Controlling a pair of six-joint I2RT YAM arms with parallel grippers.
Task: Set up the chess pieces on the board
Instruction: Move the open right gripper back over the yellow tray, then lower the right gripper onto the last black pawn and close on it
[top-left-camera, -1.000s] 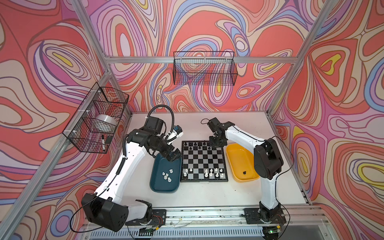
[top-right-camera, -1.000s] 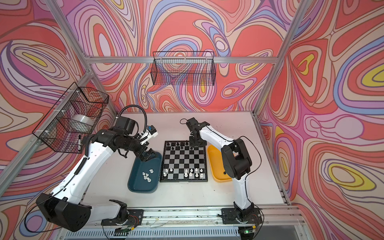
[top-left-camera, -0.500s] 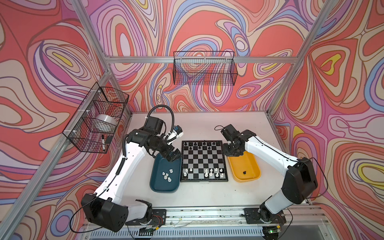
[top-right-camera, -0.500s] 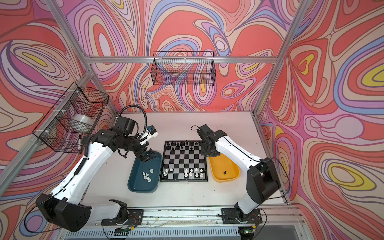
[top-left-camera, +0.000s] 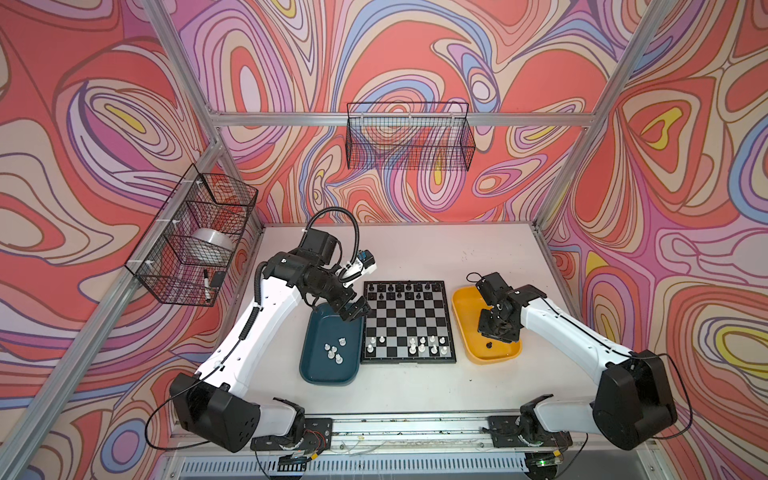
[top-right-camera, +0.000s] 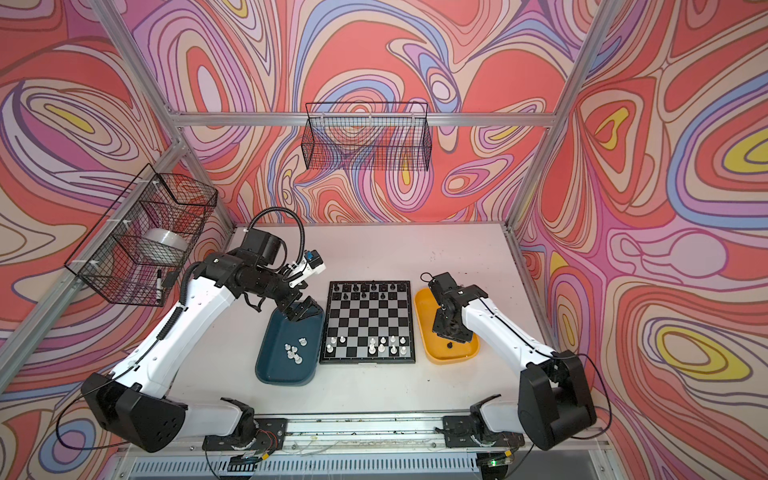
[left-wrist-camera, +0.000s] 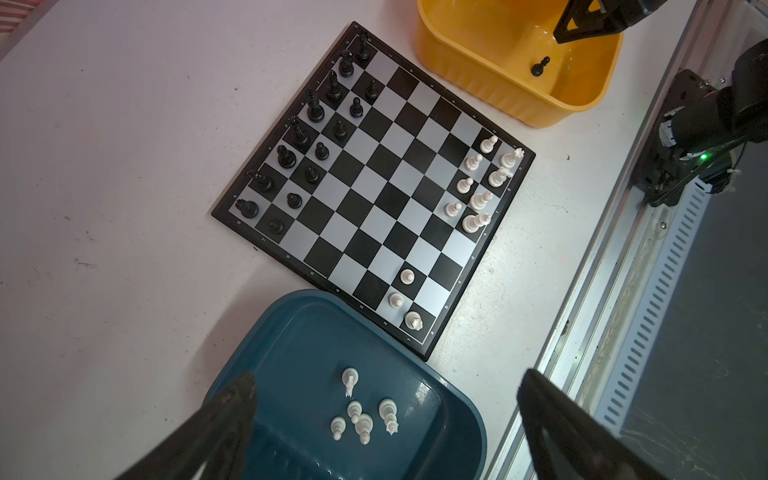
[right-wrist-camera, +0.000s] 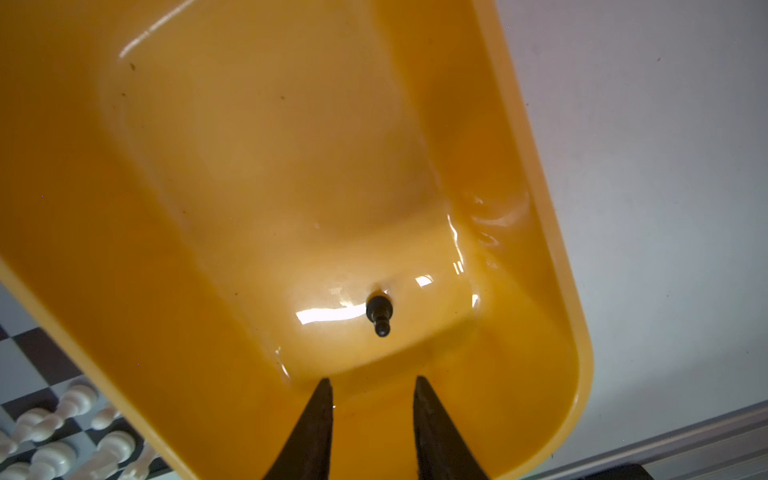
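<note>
Since only one black pawn (right-wrist-camera: 379, 313) is left in the yellow tray (right-wrist-camera: 187, 145), standing upright at the near end, the right hand (right-wrist-camera: 372, 380) hangs low over it, pointing down. Its jaws are a narrow gap apart and hold nothing, the tips just short of the pawn. So small a gap suits so tiny a piece. On the board (top-left-camera: 407, 320), which sits on the counter (top-left-camera: 415, 390) between the trays, black fills the two far rows but for what looks like one pawn square at the right end. White's near rows have several gaps. Five white pieces (top-left-camera: 333, 351) lie loose in the teal tray (top-left-camera: 328, 370) on the left, and the left hand (top-left-camera: 352, 311) hovers above that tray's far end, spread wide and empty, probably ready to drop onto one.
</note>
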